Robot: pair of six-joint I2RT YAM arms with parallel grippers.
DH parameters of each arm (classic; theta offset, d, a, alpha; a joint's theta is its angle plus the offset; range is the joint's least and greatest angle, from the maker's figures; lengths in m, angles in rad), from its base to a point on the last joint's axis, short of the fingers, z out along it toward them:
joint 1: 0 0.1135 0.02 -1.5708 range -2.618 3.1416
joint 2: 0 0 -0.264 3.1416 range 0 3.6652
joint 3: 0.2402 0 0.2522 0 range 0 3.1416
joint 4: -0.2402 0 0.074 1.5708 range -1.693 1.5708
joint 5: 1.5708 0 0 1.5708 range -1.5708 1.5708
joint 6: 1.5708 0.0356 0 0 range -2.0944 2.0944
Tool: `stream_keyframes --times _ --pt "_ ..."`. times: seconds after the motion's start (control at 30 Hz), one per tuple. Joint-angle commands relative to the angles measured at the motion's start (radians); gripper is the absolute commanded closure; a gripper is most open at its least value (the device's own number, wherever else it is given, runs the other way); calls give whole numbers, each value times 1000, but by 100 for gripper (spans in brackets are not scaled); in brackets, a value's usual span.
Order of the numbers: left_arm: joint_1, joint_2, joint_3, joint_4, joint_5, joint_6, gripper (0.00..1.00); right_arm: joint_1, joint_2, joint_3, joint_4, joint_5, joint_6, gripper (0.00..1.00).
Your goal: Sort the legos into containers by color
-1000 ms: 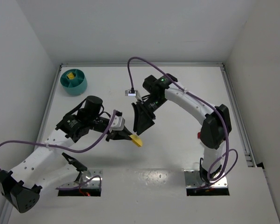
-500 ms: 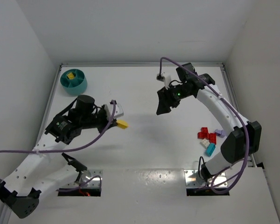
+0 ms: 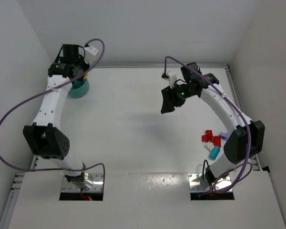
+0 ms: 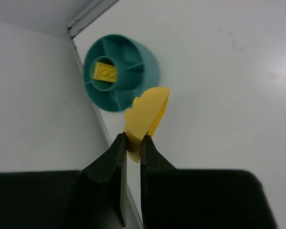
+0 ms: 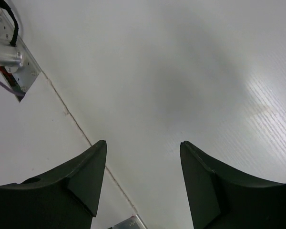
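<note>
Yellow lego (image 4: 148,112) clenched in left hand (image 4: 132,143), above bowl's (image 4: 151,71) near-right rim; compartment holding yellow brick (image 4: 105,71) lies just far-left. Right hand (image 5: 143,144) released, empty, well apart.

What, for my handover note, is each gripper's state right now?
Left gripper: shut on a yellow lego.
Right gripper: open, holding nothing.

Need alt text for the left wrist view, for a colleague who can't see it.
The left gripper is shut on a yellow lego, held close to the teal divided bowl. One bowl compartment already holds another yellow brick; the other visible compartments look empty.
</note>
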Motion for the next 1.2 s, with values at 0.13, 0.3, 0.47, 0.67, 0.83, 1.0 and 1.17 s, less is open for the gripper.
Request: stream_keyframes --times 0.13,0.3,0.47,0.67,0.83,1.0,1.17 --pt "221 361 483 -148 -4 25 100 -14 2 32 10 -47 1 37" --pt "256 475 585 -183 24 44 100 -14 20 41 1 -60 -8 37" --pt "284 535 605 -183 54 44 100 -14 29 52 -8 -69 -8 39" --pt "284 601 643 -183 55 44 100 -14 29 41 -8 -69 -18 39" --pt "284 649 695 -194 25 25 100 -14 29 41 -8 -69 -18 39" --pt "284 678 706 -194 25 25 100 -14 29 41 -8 -69 -18 39" --pt "284 689 706 -176 15 25 100 -14 29 41 -8 -69 -18 39"
